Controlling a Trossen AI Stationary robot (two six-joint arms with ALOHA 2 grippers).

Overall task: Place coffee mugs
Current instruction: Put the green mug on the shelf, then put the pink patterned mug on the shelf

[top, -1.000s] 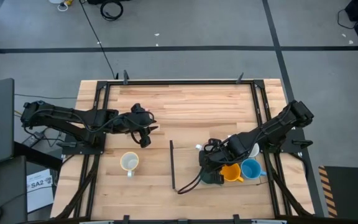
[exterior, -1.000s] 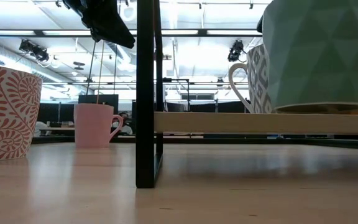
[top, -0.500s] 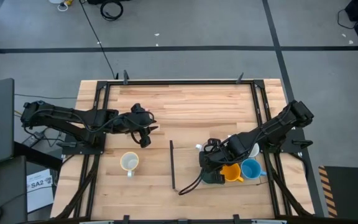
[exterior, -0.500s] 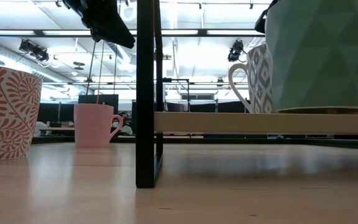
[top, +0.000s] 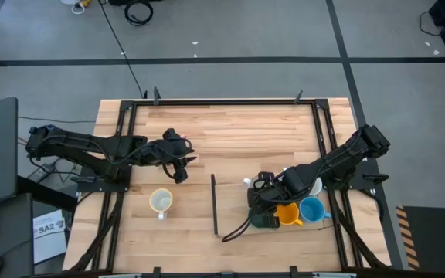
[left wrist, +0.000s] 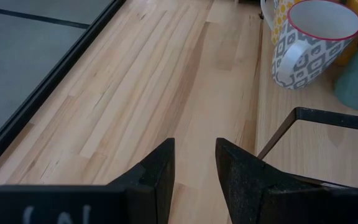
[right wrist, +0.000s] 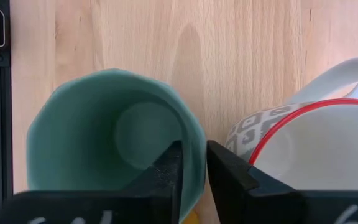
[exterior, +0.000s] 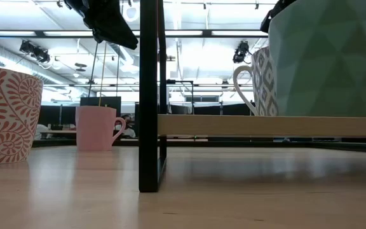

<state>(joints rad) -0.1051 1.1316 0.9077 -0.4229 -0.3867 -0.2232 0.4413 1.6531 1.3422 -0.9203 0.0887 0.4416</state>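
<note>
At lower right of the high view, right gripper [top: 263, 210] down over the green mug [top: 265, 218], one finger inside the bowl and one outside, straddling the wall on the side toward the grey-patterned mug [right wrist: 303, 146]. Fingers [right wrist: 166, 171] seen in the right wrist view standing close on either side of the green wall, pinch slackening by the look of it; firm hold or release not clear. Green mug upright, mouth up, on the low wooden shelf [exterior: 234, 125] in the low view, so any lift-off runs straight up from the rim. Just beside it, the orange mug [top: 287, 214] and blue mug [top: 312, 209], with the grey-patterned, red-rimmed one near touching the green; little room for sideways travel.

Farther out, at left centre, left gripper [top: 178, 171] hovering idle over bare tabletop [top: 230, 131], fingers parted, nothing between them. Below it a cream mug [top: 161, 201]; right arm plainly the nearer to the cluster.

Hidden: green mug largely covered by the gripper from above, its handle nowhere visible. Pink mug [exterior: 96, 128] seen only in the low view, far back; exact spot on the table not clear.
</note>
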